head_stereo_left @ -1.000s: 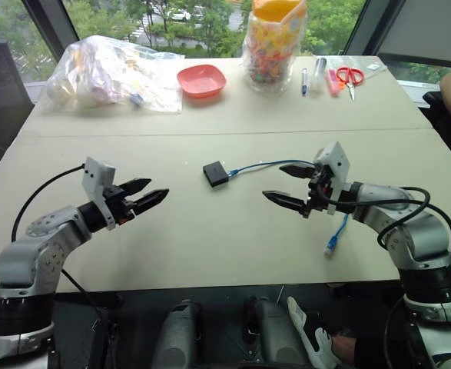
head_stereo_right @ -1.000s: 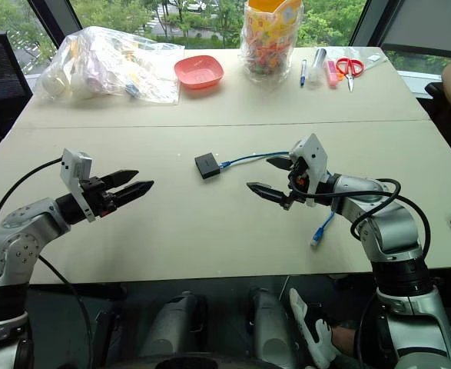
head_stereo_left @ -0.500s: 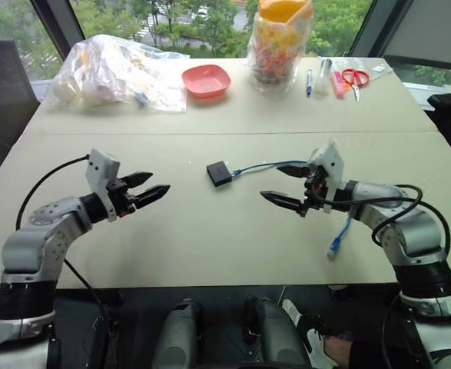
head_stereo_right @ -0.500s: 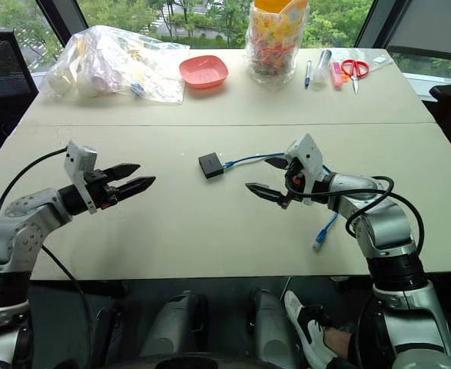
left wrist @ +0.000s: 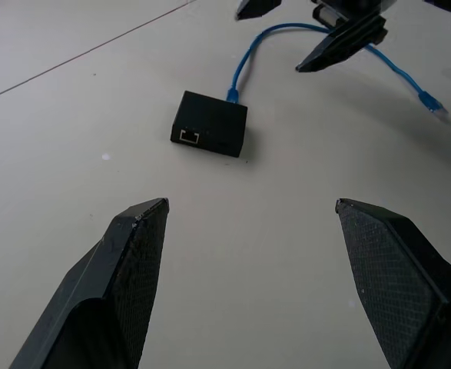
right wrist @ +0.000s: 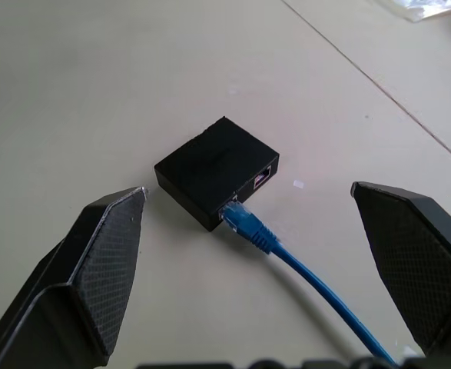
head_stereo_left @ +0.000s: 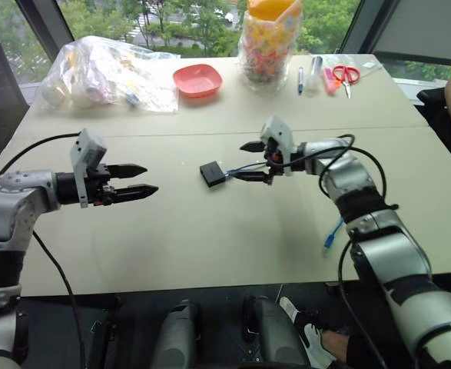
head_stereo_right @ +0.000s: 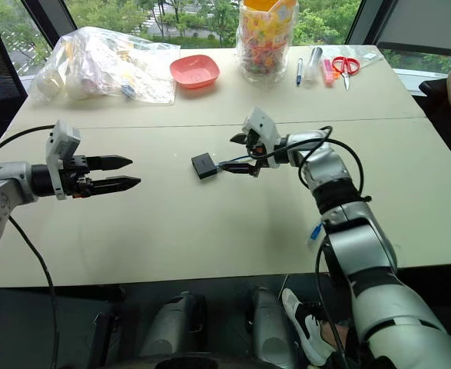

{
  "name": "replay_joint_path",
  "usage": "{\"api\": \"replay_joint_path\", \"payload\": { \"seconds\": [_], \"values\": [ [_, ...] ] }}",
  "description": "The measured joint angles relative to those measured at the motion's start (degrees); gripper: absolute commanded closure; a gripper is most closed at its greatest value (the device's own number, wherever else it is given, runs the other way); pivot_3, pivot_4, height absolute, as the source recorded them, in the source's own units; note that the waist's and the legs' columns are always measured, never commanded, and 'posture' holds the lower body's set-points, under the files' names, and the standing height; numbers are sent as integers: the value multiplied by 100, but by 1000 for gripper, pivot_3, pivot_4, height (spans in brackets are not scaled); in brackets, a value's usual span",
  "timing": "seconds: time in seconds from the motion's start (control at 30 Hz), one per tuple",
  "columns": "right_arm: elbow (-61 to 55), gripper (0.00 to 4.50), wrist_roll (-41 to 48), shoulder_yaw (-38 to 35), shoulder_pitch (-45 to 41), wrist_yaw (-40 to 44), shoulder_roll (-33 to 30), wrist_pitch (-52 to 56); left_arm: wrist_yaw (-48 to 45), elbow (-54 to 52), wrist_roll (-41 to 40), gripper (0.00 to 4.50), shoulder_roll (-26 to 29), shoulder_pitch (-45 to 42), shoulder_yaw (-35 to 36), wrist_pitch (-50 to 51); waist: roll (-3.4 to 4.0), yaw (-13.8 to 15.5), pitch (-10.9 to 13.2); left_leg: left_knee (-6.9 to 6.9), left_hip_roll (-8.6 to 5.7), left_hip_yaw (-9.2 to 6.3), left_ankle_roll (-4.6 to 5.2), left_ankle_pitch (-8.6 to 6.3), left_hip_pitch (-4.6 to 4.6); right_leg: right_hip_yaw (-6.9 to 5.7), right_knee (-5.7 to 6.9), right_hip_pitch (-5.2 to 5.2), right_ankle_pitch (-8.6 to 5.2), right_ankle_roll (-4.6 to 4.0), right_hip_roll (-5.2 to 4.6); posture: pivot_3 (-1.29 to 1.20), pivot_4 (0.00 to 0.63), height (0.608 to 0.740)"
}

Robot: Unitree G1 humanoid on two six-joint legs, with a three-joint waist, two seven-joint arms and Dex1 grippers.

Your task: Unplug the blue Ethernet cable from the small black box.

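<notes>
While the thin light-blue Ethernet cable (right wrist: 286, 257) sits plugged into the small matte-black plastic box (right wrist: 213, 171), the right gripper (head_stereo_left: 250, 161) hovers at its three o'clock, jaws spread; the left gripper (head_stereo_left: 137, 180), at nine o'clock, also gapes empty.

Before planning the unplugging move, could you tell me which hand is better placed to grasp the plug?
The right hand: open, beside the small black box, straddling the blue Ethernet cable near its plug. The left hand hovers farther away.
</notes>
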Motion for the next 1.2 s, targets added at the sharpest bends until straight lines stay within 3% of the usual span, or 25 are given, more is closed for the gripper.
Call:
{"api": "replay_joint_path", "payload": {
  "seconds": [0.2,0.23,0.3,0.53,0.67,0.8,0.93,1.2],
  "values": [
    [1990,0,-869,201,-664,80,506,-727,591,-707,-252,904,-245,610,442,257,0,11,0,6,-8,-2,-7,4,7,4,35,-4,-4,1,-12,0,150,740],
    [2085,259,-1005,235,-711,7,543,-842,675,-814,-270,881,-249,691,485,273,0,5,0,7,-8,-2,-9,5,14,6,35,-2,-5,5,-12,0,150,740],
    [2255,920,-1320,329,-841,-159,632,-1023,862,-1093,-354,869,-289,896,635,339,0,-16,-1,7,-5,-3,-13,7,28,8,39,8,-9,9,-12,0,150,740],
    [2360,4443,-1754,318,-936,27,852,-1294,1243,-1454,-515,869,-324,1258,916,499,-1,-19,-4,7,5,-5,-28,16,55,8,48,25,-13,-18,-4,0,150,740],
    [2399,4443,-1825,180,-954,-144,917,-1468,1238,-1221,-428,869,-377,1073,755,379,-1,-23,-4,7,14,-3,-33,19,57,8,51,23,-10,-24,2,0,150,740],
    [2274,4443,-2269,310,-887,-1203,795,-2178,1096,-299,-239,869,-649,375,431,86,-1,4,-4,7,5,-2,-40,25,37,8,54,6,-2,-16,3,0,150,740],
    [1618,4443,-2927,604,-476,-2709,188,-3364,973,1470,-78,869,-1185,-906,336,-198,-4,59,-3,10,-12,7,-37,26,18,4,46,2,2,-4,-7,0,150,740],
    [-132,4443,-2997,481,314,-3694,-186,-4516,-369,4930,412,869,-2149,-3386,-70,-885,-12,-64,-5,8,-12,26,-30,23,26,8,46,3,-3,6,-2,0,150,740]
  ]
}}
